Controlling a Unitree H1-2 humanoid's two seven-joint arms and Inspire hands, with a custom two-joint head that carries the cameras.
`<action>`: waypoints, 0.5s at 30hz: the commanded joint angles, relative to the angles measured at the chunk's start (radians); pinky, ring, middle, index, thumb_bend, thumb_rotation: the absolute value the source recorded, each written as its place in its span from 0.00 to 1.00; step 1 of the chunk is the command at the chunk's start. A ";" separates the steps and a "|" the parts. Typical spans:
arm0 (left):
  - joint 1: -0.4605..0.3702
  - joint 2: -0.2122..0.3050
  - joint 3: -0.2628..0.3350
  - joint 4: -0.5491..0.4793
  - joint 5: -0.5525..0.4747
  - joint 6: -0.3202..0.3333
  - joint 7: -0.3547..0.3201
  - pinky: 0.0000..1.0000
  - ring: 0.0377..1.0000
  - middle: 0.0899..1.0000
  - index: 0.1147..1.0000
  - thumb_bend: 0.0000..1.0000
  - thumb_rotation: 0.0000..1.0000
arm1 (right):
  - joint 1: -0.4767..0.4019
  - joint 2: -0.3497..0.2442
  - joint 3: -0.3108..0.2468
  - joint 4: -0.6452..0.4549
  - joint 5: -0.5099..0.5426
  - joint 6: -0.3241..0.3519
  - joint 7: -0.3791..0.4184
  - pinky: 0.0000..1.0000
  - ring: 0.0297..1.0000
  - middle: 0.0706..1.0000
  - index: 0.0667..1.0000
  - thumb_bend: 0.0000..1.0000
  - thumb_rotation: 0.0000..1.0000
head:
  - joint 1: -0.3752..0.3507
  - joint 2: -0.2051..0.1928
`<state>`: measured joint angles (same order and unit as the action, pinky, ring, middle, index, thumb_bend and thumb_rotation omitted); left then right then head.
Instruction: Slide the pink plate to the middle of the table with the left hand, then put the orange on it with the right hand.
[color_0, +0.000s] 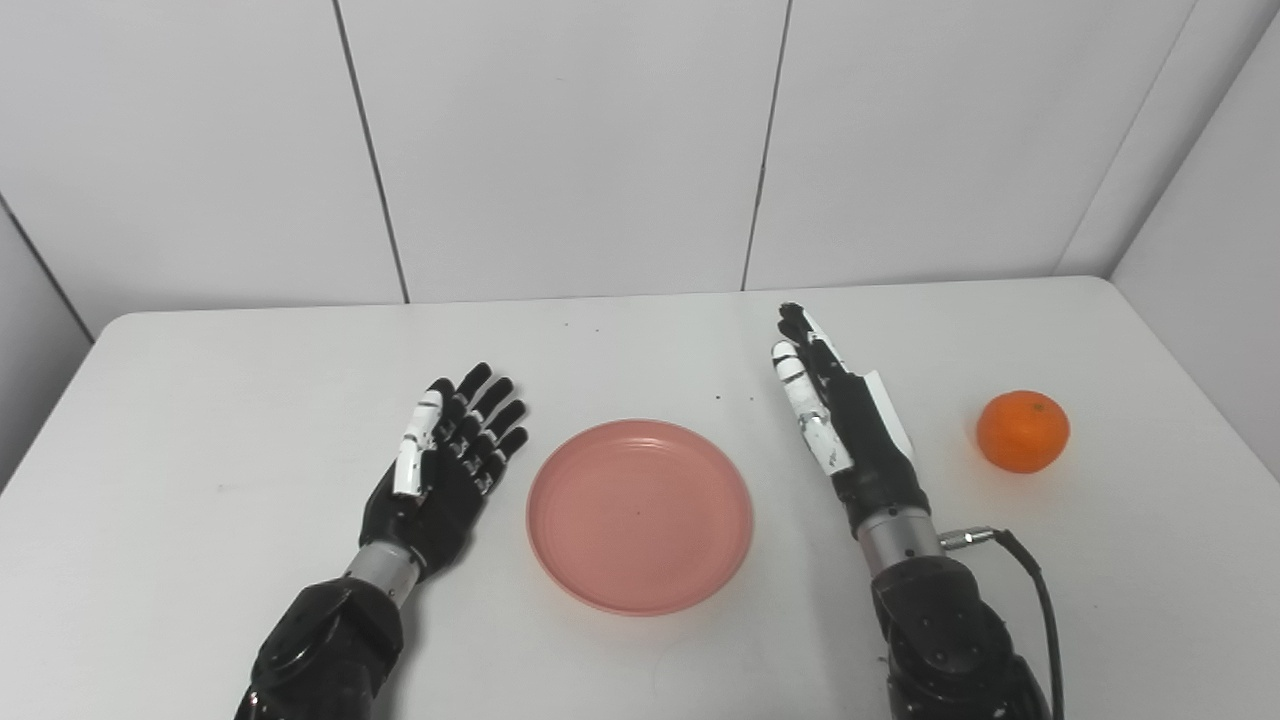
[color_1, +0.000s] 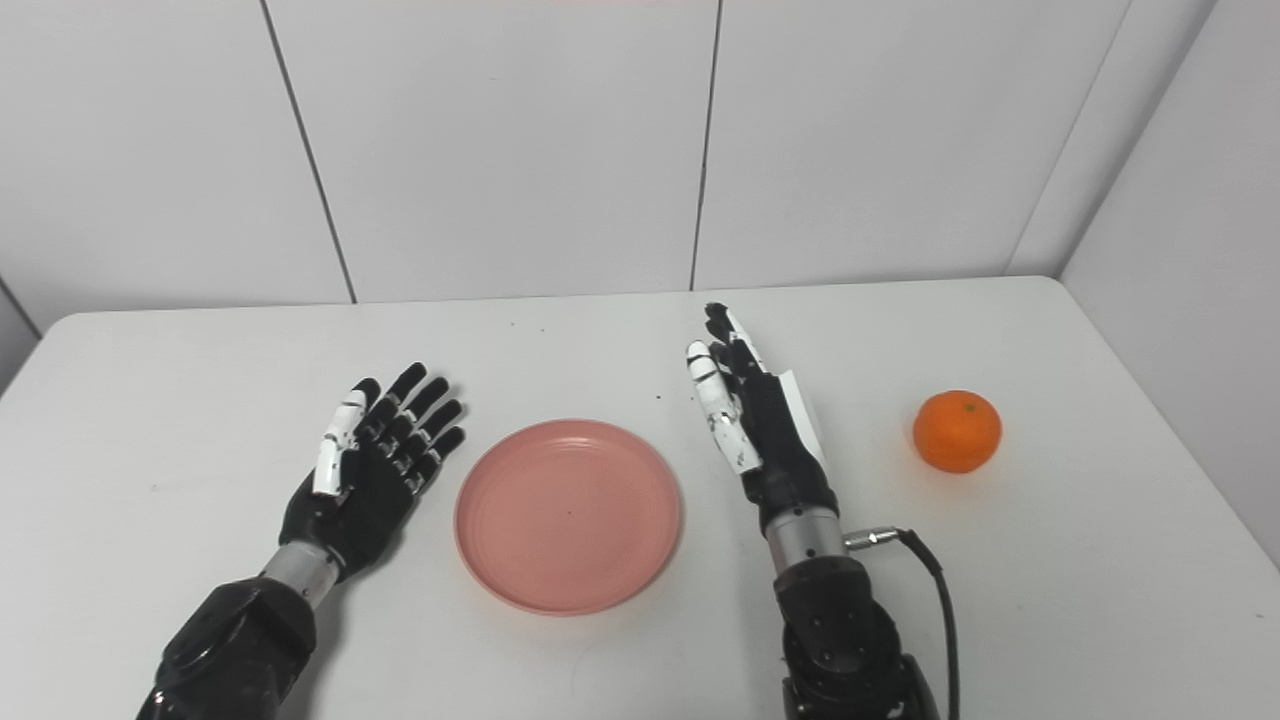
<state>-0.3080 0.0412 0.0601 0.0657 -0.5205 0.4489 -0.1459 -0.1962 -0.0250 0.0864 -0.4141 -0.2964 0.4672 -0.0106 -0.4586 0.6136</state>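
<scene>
A round pink plate (color_0: 640, 515) lies flat near the middle of the white table (color_0: 250, 400), with nothing on it. My left hand (color_0: 445, 460) rests open just left of the plate, fingers spread and a small gap to the rim. To the right of the plate, my right hand (color_0: 835, 415) is open and held edge-on with its fingers pointing away from me. An orange (color_0: 1022, 431) sits on the table to the right of that hand, clearly apart from it. Neither hand holds anything.
A black cable (color_0: 1030, 590) loops from the right wrist over the table. White wall panels (color_0: 570, 140) stand close behind the table's far edge, and a side wall (color_0: 1215, 290) runs along its right edge.
</scene>
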 joint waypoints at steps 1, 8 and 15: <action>-0.006 0.008 0.012 0.037 0.008 -0.007 -0.008 1.00 0.97 0.98 0.97 0.33 1.00 | -0.045 -0.010 -0.010 -0.048 -0.027 -0.001 0.004 0.89 0.92 0.93 0.93 0.32 1.00 | -0.028 -0.014; -0.026 0.027 0.042 0.136 -0.007 -0.061 -0.105 1.00 0.99 1.00 1.00 0.33 1.00 | -0.066 -0.093 -0.022 -0.110 -0.163 0.001 0.033 0.81 0.87 0.88 0.89 0.49 0.96 | -0.116 -0.054; -0.036 0.030 0.072 0.159 -0.005 -0.038 -0.099 1.00 0.99 0.99 0.99 0.33 1.00 | -0.075 -0.161 -0.038 -0.157 -0.346 0.000 0.060 0.78 0.85 0.88 0.88 0.69 0.93 | -0.194 -0.096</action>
<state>-0.3537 0.0600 0.1257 0.1971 -0.5419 0.3718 -0.2752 -0.2330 -0.1695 0.0623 -0.5324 -0.6042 0.4763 0.0577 -0.6411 0.5247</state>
